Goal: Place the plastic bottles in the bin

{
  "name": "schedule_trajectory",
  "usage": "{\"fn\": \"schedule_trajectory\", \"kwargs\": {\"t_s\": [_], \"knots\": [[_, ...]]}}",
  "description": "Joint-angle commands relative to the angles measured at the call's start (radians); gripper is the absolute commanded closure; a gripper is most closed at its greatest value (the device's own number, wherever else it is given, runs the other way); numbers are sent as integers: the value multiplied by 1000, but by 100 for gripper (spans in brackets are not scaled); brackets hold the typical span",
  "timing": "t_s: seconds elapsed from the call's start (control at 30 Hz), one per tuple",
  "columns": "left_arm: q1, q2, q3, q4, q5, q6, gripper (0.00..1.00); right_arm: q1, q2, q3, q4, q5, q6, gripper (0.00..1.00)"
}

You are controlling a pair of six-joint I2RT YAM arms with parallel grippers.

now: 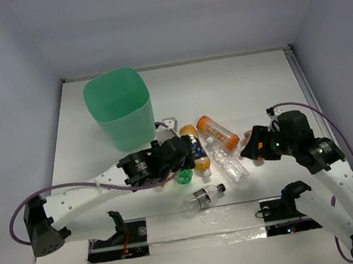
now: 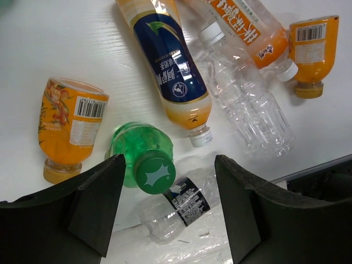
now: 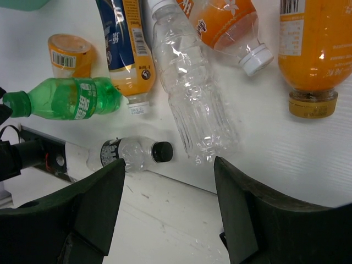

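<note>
Standing upright: bin [image 1: 120,114] | plastic bottles [image 1: 226,160] lying outside, on table [image 1: 256,87]

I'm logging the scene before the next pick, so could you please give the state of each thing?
Bin: upright, mouth open.
Green bottle: lying, capped.
Black-capped bottle: lying, capped.
Large clear bottle: lying, capped.
Left gripper: open, empty.
Right gripper: open, empty.

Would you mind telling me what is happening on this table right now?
Two robot arms are meant to put the plastic bottles into the mint-green bin. Neither holds anything: the left claw hangs open over the green bottle, and the right claw hangs open near the big clear bottle. All the bottles lie on the table; none shows inside the bin.
</note>
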Motion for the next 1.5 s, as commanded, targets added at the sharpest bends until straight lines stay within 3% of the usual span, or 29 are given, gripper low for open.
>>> {"fn": "schedule_trajectory", "kwargs": {"t_s": [0.0,0.13,0.33,0.47,0.67,1.03,1.13,1.23,1.33,1.47], "knots": [[4,10,-18,-13,12,9,37,-3,33,-2,100,-12,-16,28],[4,30,-29,-12,14,6,37,7,80,-7,131,-17,-12,28],[4,53,-29,0,5,8,48,55,143,-36,191,-3,6,27],[4,62,-30,2,-1,11,66,105,197,-48,217,26,21,24],[4,44,12,-39,2,9,85,138,301,-35,232,74,24,11],[4,-71,304,-260,-21,54,91,237,481,22,214,140,14,9],[36,-87,432,-309,-85,78,91,263,511,33,205,170,17,9],[141,-62,578,-303,-147,205,91,303,574,44,198,203,21,9],[218,-30,670,-259,-161,298,91,328,609,48,194,216,20,9],[401,27,840,-185,-95,434,91,348,656,50,197,224,18,11]]}}
